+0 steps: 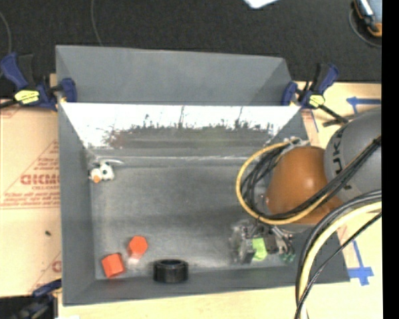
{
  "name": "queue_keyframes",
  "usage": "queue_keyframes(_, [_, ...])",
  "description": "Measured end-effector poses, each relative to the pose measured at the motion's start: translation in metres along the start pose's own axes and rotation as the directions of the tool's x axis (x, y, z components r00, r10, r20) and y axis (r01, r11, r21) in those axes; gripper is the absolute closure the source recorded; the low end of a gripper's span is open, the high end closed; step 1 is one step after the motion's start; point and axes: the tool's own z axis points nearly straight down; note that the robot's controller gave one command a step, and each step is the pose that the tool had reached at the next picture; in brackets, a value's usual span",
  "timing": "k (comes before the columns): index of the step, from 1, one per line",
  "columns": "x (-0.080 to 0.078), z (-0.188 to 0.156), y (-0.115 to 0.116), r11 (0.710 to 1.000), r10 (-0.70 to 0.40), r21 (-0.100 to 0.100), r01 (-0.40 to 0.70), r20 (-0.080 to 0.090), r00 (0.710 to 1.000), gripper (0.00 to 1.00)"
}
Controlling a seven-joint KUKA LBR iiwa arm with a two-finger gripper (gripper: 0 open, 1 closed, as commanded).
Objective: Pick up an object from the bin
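Note:
My gripper [247, 240] is low in the bin's near right corner, just below the arm's orange cover. A small bright green thing [258, 250] lies right against it, partly hidden by the gripper's dark parts. Whether the gripper holds it is unclear from this view. The other loose things lie well to the left.
A black ring [169, 271] rests by the near wall. Left of it are an orange block [112, 265] and an orange-capped piece [138, 246]. A small white toy [101, 173] sits at the far left. The arm, its orange cover and its cables fill the bin's right side.

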Motion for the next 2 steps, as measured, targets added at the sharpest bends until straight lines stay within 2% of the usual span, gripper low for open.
queue_keyframes(1, [-0.0151, -0.1814, -0.0232, 0.999, 0.039, 0.001, -0.039, 0.001, 0.999, 0.0])
queue_keyframes(2, [-0.0158, -0.1855, -0.0237, 0.999, 0.041, 0.0, -0.041, 0.004, 0.999, 0.0])
